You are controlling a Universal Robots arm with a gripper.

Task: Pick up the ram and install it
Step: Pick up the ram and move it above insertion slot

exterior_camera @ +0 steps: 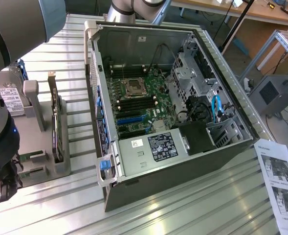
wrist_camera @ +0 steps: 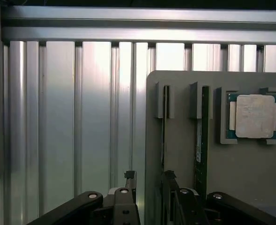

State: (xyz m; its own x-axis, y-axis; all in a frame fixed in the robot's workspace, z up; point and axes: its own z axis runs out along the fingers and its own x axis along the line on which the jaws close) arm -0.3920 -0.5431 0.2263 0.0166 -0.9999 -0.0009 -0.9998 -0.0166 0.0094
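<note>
**Hidden, Cut-Off and Illegible Items**

Exterior view: the robot arm (exterior_camera: pixel 9 54) is cut off by the exterior view's left and top edges, and it covers part of the hard drive (exterior_camera: pixel 11 98). The printed sheets (exterior_camera: pixel 283 188) run off the lower right edge. The power supply label (exterior_camera: pixel 162 146) has text too small to read.

Wrist view: the ram (wrist_camera: pixel 201 140) stands nearly edge-on, so one of its faces is hidden.

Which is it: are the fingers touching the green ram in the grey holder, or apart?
Apart. The wrist view shows bare grey holder between the open fingers and the ram.
</note>
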